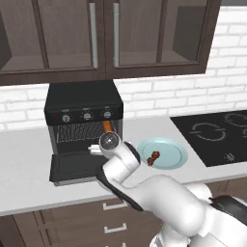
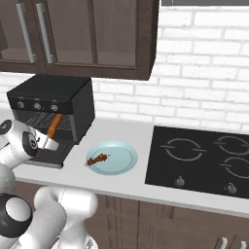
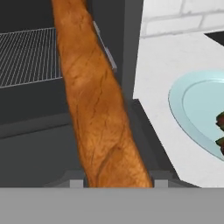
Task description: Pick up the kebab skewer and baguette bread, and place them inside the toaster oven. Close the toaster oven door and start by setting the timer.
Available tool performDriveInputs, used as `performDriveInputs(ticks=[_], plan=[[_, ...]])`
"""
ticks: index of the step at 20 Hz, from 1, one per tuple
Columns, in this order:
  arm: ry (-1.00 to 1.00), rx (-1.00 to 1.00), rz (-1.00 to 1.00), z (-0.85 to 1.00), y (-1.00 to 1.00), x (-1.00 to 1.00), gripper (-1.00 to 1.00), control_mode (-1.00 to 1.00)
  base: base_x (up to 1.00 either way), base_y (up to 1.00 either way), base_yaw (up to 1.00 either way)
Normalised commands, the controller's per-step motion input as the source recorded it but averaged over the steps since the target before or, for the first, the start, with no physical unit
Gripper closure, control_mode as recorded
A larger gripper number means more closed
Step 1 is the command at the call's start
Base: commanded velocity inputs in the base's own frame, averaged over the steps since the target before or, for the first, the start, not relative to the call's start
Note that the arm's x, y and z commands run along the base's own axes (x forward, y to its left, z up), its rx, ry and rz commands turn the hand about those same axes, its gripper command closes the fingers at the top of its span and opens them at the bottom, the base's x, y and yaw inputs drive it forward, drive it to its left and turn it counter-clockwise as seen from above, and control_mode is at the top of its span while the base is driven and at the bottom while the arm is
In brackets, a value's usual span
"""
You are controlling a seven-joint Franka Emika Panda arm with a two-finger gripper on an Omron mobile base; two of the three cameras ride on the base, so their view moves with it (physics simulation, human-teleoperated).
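Observation:
My gripper [image 3: 118, 183] is shut on the baguette bread [image 3: 94, 109], a long orange-brown loaf that rises from between the fingertips [image 3: 75, 183] toward the oven's mouth. In the base views the baguette [image 1: 107, 126] [image 2: 53, 125] slants up in front of the black toaster oven [image 1: 84, 103] [image 2: 53, 99], with the gripper [image 1: 95, 150] [image 2: 48, 142] above the toaster oven door [image 1: 77, 166], which lies dropped open. The wire rack [image 3: 26, 57] inside is bare. The kebab skewer [image 1: 153, 157] [image 2: 97, 159] [image 3: 220, 131] lies on a pale blue plate [image 1: 169, 149] [image 2: 119, 158] right of the oven.
A black cooktop [image 1: 217, 135] [image 2: 204, 155] sits in the counter to the right of the plate. Dark wall cabinets [image 1: 103, 38] hang above the oven, and a white brick wall [image 2: 204, 87] runs behind the counter.

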Motion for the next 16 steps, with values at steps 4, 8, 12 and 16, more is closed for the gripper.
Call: performDriveInputs(ticks=[4,8,12,16], plan=[[0.02,0.0,0.0,-0.02,0.23,0.41,1.0,-1.0,0.0,0.0,0.0],[0.07,0.0,0.0,-0.12,0.19,0.3,1.0,-1.0,0.0,0.0,0.0],[0.01,0.0,0.0,-0.05,0.1,0.36,1.0,-1.0,0.0,0.0,0.0],[-0.02,0.0,0.0,0.0,0.0,0.37,1.0,-1.0,0.0,0.0,0.0]])
